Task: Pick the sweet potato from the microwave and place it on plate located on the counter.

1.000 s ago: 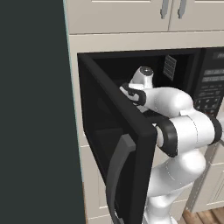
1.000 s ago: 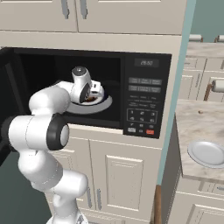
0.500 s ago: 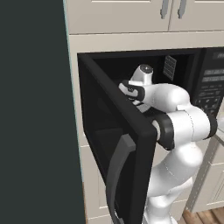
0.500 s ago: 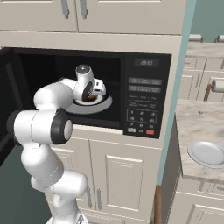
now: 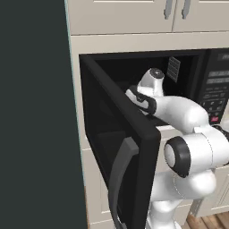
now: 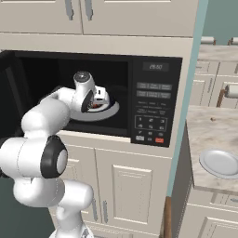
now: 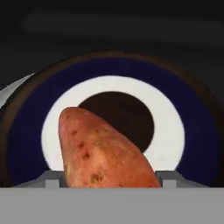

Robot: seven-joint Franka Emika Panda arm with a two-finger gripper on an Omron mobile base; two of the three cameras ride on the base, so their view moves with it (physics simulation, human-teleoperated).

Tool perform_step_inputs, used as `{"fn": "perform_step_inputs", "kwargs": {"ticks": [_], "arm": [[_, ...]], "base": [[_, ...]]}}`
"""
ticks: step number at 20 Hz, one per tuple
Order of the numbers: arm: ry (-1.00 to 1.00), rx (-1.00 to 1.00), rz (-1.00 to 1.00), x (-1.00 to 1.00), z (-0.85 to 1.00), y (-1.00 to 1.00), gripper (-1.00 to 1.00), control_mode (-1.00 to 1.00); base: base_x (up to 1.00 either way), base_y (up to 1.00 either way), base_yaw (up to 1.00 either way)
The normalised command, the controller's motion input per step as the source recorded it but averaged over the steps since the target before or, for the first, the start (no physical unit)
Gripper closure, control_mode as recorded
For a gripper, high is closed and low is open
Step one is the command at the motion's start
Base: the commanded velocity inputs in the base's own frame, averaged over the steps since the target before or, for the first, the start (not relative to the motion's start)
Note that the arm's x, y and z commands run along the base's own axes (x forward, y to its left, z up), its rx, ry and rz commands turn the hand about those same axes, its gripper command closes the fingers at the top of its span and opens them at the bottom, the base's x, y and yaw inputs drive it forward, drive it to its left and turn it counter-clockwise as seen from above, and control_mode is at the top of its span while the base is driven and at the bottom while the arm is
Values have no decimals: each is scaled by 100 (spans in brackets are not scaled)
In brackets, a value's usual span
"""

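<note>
Sweet potato (image 7: 103, 153) sits inside the microwave (image 6: 153, 100) cavity on a round dish with a dark blue band, white ring and dark centre (image 7: 175, 131). In the hand view it fills the lower middle. Its rounded tip points up and slightly left toward the dish centre, and the long axis runs from that tip down toward the camera, leaning a bit to the right. The near end is cut off at the bottom edge. In the right base view only a small reddish bit (image 6: 94, 105) shows next to the wrist.

Handling, judged: firm and stiff, light to moderate weight, matte mottled skin so not very slippery, not fragile. It tapers, so a pinch near the tip could squirt out. Best hold is across the thick middle, fingers either side of the long axis.

Tool (image 6: 98, 98) is deep in the cavity, right above the dish. Two grey finger stubs (image 7: 51, 180) flank the potato at the bottom of the hand view, one each side, so the fingers look spread around it. Whether they already press on the skin I cannot tell.

Microwave door (image 5: 120, 147) hangs wide open to the left, grey handle toward the camera. Keypad (image 6: 152, 118) on the right side with an orange-red button. Target plate (image 6: 222, 163) lies on the marbled surface (image 6: 204, 130) well off to the right, grey-white, nothing on it.
</note>
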Motion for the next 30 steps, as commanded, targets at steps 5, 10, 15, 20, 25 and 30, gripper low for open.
{"fn": "perform_step_inputs", "kwargs": {"ticks": [5,10,15,20,25,30], "arm": [[-4,0,0,-100,47,0,100,-100],[11,-2,-12,-95,67,-3,100,-100],[9,4,-24,-99,48,-57,100,-100],[-5,12,-28,-99,2,-90,100,-100],[-1,5,-34,-79,-1,-98,100,-100],[0,7,-39,-19,-12,-100,100,-100]], "base": [[0,0,0],[0,0,0],[0,0,0],[0,0,0],[0,0,0],[0,0,0]]}}
